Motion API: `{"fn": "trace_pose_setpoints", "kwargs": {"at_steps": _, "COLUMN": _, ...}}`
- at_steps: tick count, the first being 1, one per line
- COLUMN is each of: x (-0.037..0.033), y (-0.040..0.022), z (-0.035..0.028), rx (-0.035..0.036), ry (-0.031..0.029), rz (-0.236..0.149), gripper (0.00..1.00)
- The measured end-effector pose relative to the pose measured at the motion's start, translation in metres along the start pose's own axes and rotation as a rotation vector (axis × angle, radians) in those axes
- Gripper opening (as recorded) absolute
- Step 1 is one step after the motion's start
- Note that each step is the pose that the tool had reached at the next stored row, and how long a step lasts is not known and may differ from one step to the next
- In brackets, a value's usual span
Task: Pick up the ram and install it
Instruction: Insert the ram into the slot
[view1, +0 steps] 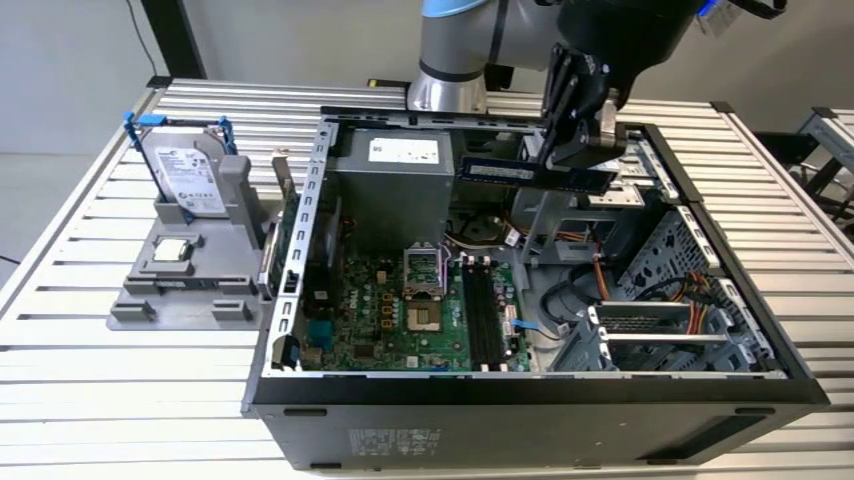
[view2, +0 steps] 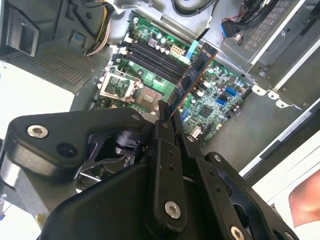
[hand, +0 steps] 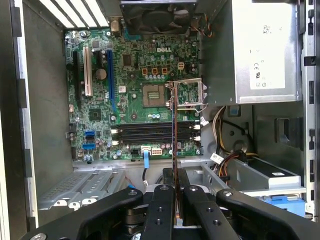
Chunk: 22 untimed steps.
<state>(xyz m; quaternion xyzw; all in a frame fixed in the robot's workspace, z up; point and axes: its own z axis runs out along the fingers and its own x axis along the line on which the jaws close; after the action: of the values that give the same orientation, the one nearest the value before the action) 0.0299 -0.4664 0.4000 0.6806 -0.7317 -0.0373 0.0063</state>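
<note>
Fingers (hand: 161, 207) of gripper (view1: 577, 160) pinch ram (view1: 534, 172) above open PC case (view1: 534, 410); memory slots (view1: 483, 310) at 6 o'clock in exterior view (stick crosswise to them). Clean seating prob. needs edge parallel w/ slot, even pressure.

Both ends of the ram (hand: 174, 130) visible outside the claw (hand: 175, 175); arm (view1: 454, 50) cropped at exterior view's top
</note>
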Motion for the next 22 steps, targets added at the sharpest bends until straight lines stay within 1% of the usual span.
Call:
{"fn": "trace_pose_setpoints", "kwargs": {"at_steps": 3, "x": 0.0000, "y": 0.0000, "z": 0.0000, "rx": 0.0008, "ry": -0.0013, "rz": 0.019, "gripper": 0.00}}
{"fn": "trace_pose_setpoints", "kwargs": {"at_steps": 7, "x": 0.0000, "y": 0.0000, "z": 0.0000, "rx": 0.0026, "ry": -0.0039, "rz": 0.062, "gripper": 0.00}}
{"fn": "trace_pose_setpoints", "kwargs": {"at_steps": 22, "x": 0.0000, "y": 0.0000, "z": 0.0000, "rx": 0.0119, "ry": -0.0182, "rz": 0.284, "gripper": 0.00}}
